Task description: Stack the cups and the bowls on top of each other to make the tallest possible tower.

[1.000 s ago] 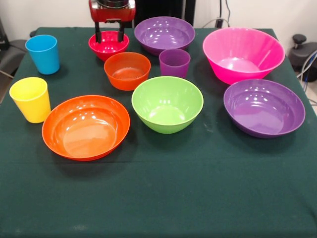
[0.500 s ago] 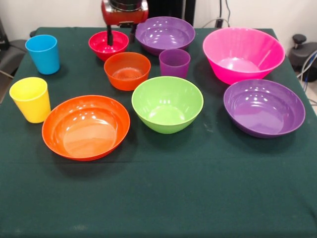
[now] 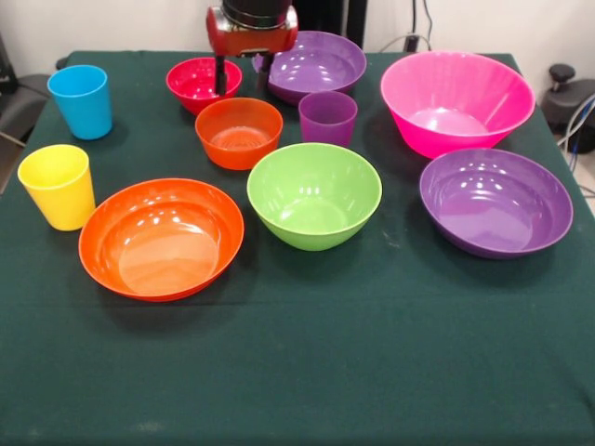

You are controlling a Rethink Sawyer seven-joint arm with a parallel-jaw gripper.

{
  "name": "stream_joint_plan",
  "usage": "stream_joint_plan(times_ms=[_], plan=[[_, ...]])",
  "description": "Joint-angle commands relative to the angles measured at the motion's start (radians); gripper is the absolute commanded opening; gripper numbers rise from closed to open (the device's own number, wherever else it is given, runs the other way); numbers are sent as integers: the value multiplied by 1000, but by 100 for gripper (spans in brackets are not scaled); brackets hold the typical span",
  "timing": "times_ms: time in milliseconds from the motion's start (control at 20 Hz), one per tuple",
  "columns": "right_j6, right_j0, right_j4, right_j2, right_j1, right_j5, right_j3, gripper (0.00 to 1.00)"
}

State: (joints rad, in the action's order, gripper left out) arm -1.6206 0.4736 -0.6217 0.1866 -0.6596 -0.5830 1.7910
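My gripper point(image 3: 242, 78) hangs open and empty at the back of the table, its fingers point(image 3: 221, 76) straddling the gap between the small red bowl point(image 3: 193, 82) and the rear purple bowl point(image 3: 321, 63). Just in front sit the small orange bowl point(image 3: 239, 132) and the purple cup point(image 3: 327, 118). The green bowl point(image 3: 314, 195) is mid-table, with the wide orange bowl point(image 3: 161, 238) to its left. On the right are the pink bowl point(image 3: 456, 100) and a second purple bowl point(image 3: 495, 202). The blue cup point(image 3: 81, 100) and yellow cup point(image 3: 59, 186) stand at the left. No tower shows; every piece stands alone.
A dark green cloth point(image 3: 307, 372) covers the table, and its front half is bare. Black equipment and cables point(image 3: 569, 98) sit beyond the right edge.
The gripper has shifted to the right in the picture, from over the small red bowl to the gap beside the rear purple bowl. It stays open. No cup or bowl has moved.
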Motion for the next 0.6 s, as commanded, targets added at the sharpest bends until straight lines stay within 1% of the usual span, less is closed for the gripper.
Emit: stream_joint_plan(times_ms=[50,400,600], plan=[[32,-24,32,72,70,-128,-148,100],[40,-34,38,82,83,-151,-174,100],[41,-43,29,84,110,-146,-204,100]])
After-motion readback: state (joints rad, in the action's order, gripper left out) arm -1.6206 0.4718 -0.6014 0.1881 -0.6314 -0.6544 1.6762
